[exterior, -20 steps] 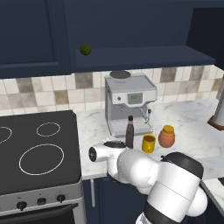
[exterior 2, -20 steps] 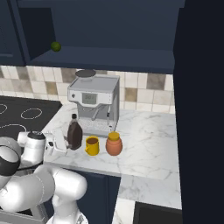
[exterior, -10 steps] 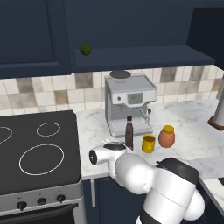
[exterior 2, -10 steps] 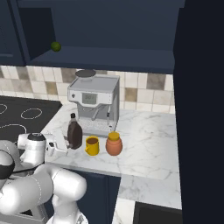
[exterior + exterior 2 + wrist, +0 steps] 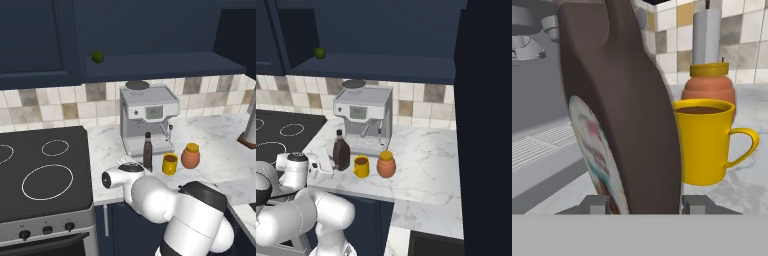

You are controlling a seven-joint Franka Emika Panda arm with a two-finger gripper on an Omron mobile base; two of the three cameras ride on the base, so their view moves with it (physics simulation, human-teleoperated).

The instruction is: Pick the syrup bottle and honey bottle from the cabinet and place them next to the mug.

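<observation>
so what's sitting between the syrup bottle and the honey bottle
The mug stands between the syrup bottle and the honey bottle, all three in a row on the counter; the right base view shows it best.

We list: one grey espresso machine (image 5: 148, 118) just beyond the hand; one black stovetop (image 5: 42, 172) off its left side; one lime (image 5: 97, 57) well above.

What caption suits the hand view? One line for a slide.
Hand shut on the syrup bottle, which stands beside the yellow mug, honey bottle just behind.
</observation>
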